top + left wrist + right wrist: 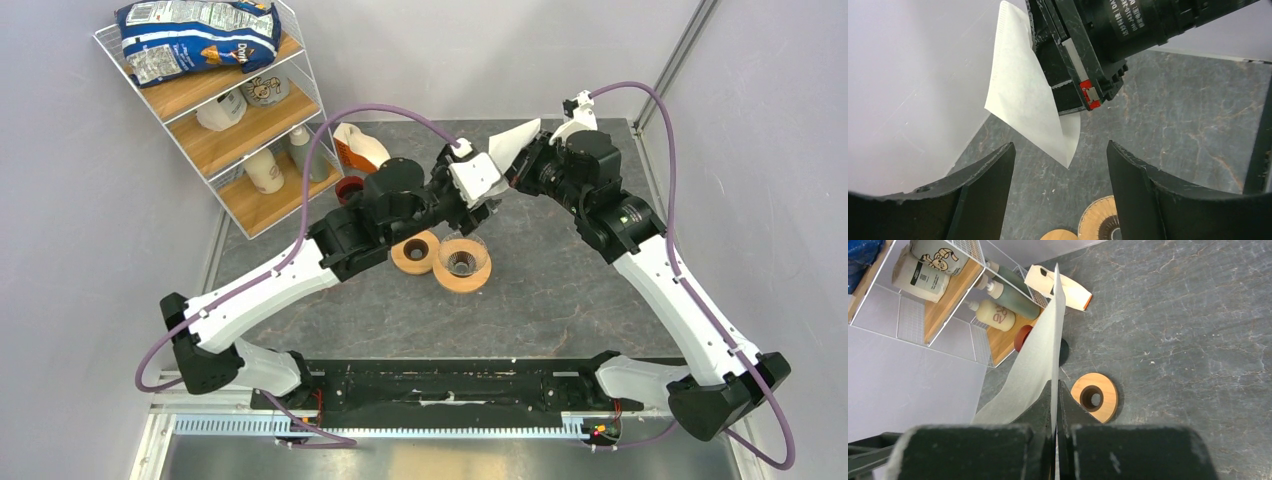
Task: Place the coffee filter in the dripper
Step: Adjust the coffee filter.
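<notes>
The coffee filter (514, 141), a thin cream-white paper cone, hangs in the air above the table's middle, pinched flat in my shut right gripper (519, 167). In the right wrist view the filter (1040, 355) rises edge-on from between the closed fingertips of that gripper (1055, 382). My left gripper (487, 203) is open just left of it. In its wrist view the filter's tip (1023, 95) points down above the wide gap of the left gripper (1060, 147), touching neither finger. The dripper (462, 263), glass cone in a wooden collar, stands on the table below and shows again (1104, 220).
A bare wooden ring (415, 252) lies just left of the dripper, also visible from the right wrist (1094, 397). The orange-and-white filter packet (360, 148) lies at the back, beside a dark red round object (348, 188). A wire shelf (230, 110) with bottles and bags stands at far left.
</notes>
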`<state>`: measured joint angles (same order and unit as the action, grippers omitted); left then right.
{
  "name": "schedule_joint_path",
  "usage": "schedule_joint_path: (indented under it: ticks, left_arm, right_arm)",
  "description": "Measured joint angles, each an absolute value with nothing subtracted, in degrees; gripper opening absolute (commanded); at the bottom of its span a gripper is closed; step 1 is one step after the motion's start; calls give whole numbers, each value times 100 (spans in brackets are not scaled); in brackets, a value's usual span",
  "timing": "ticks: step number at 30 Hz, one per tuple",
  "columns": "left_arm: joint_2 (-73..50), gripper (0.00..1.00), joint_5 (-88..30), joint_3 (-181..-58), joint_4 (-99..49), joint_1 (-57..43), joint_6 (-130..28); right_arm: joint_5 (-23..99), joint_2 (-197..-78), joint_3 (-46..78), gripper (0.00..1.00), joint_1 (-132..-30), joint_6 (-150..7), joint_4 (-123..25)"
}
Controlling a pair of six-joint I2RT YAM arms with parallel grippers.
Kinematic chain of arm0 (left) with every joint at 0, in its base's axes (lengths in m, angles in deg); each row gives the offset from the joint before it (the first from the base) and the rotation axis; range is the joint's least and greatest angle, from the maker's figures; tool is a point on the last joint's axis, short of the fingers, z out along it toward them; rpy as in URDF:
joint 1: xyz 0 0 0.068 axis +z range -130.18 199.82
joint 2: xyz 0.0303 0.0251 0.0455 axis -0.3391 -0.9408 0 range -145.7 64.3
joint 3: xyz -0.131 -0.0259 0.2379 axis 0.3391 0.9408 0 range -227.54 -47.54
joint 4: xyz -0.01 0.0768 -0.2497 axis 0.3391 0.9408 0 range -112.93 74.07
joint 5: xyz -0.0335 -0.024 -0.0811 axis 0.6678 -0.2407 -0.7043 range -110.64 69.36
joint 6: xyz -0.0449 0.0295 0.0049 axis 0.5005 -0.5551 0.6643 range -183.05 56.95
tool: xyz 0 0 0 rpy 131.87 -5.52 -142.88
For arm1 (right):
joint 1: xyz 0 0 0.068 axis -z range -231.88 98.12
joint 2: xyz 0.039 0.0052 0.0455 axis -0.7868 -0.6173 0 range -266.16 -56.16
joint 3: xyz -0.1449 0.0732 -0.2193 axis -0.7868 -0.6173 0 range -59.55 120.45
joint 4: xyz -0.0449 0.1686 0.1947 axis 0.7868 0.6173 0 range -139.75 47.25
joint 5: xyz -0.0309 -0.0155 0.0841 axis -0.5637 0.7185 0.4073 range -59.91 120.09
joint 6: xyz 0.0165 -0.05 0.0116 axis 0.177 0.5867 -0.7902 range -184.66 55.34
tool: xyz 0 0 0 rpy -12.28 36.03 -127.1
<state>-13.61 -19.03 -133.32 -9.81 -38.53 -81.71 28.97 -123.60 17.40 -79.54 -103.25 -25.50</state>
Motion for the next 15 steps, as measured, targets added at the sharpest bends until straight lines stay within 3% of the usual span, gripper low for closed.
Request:
schedule_joint_path:
  ticks: [15]
  left_arm:
    - [-1962,41,-540,-13693,-1300,-3957,-8658]
  right_arm:
    - [2975,-12343,1740,0,-8142,-10370,-2574]
